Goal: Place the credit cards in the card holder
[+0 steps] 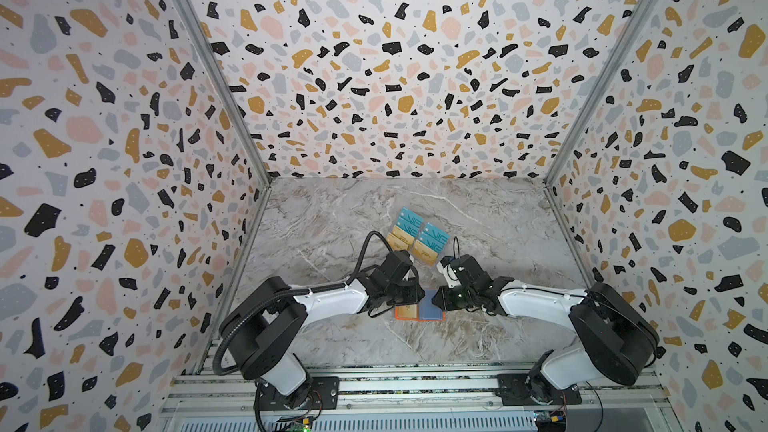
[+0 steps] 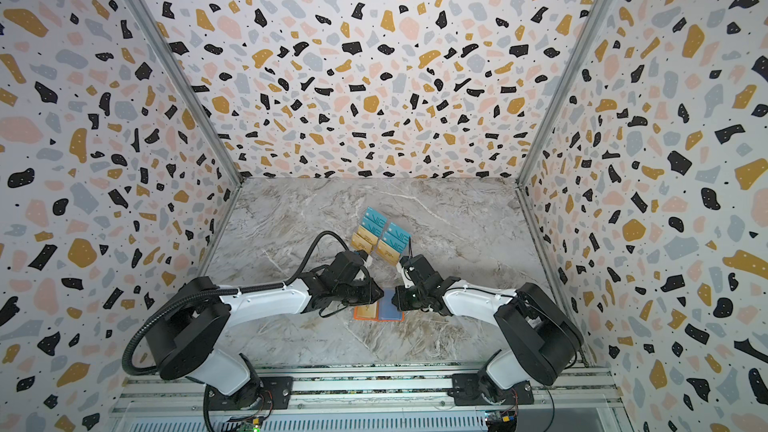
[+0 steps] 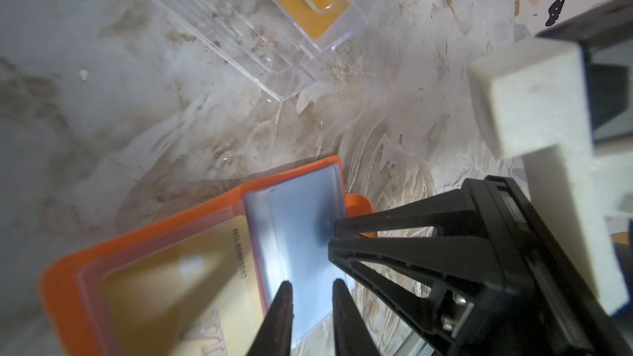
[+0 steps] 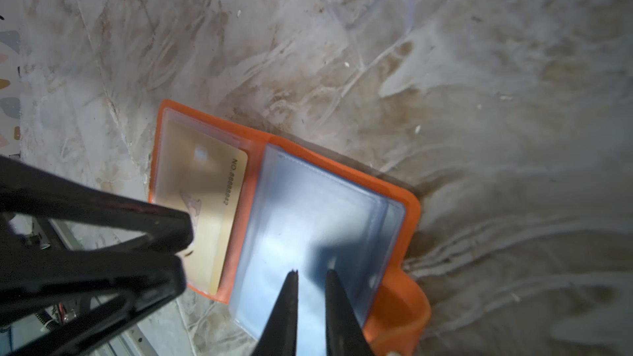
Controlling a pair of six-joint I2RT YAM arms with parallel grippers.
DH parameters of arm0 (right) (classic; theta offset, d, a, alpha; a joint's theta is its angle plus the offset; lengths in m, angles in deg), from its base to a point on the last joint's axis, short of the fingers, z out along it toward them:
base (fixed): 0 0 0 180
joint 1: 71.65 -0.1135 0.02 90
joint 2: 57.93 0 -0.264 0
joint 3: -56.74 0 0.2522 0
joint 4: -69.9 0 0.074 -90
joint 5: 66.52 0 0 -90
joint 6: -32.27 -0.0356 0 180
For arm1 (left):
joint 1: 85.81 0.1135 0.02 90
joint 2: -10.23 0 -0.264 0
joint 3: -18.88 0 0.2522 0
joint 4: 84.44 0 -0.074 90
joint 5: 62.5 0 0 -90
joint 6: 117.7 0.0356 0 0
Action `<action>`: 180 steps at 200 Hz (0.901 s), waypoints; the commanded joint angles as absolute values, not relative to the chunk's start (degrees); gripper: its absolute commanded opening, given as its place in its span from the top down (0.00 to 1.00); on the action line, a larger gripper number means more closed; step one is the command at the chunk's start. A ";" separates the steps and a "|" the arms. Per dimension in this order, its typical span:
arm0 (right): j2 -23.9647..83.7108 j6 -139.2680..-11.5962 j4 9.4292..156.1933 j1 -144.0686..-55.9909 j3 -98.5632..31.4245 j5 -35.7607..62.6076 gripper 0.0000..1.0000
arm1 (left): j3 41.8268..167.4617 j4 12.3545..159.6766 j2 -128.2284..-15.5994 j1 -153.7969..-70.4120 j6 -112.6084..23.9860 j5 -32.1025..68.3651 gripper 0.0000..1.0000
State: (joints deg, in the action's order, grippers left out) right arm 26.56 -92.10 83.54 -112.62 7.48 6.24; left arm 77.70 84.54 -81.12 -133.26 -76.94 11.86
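The orange card holder (image 1: 399, 317) (image 2: 358, 317) (image 3: 68, 268) (image 4: 404, 207) lies open on the marble between both grippers. A gold credit card (image 3: 178, 268) (image 4: 205, 193) sits in one clear sleeve. The facing sleeve (image 3: 298, 227) (image 4: 308, 207) looks pale blue. My left gripper (image 3: 311, 284) hovers over the blue sleeve, its tips a narrow gap apart with nothing between them. My right gripper (image 4: 311, 272) points at the same sleeve from the opposite side, its tips also slightly apart. More teal credit cards (image 1: 411, 218) and gold ones (image 1: 401, 238) stand behind.
A transparent acrylic tiered stand (image 3: 274, 46) holds the spare cards just beyond the holder, close to both wrists. Terrazzo-patterned walls (image 1: 124, 160) close in the marble tabletop (image 1: 332, 222) on three sides. An aluminium rail (image 1: 415, 388) carries both arm bases at the front.
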 commanded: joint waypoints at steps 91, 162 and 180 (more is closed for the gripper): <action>26.97 -91.40 85.15 -112.52 8.81 7.83 0.82 | 76.21 92.23 -86.18 -133.52 -77.98 9.51 0.71; 27.55 -91.88 84.43 -112.52 9.14 7.76 0.82 | 74.49 92.85 -86.81 -133.32 -79.73 10.56 0.70; 27.55 -91.86 84.31 -112.52 9.15 7.83 0.82 | 74.35 93.24 -87.39 -133.32 -80.02 9.77 0.69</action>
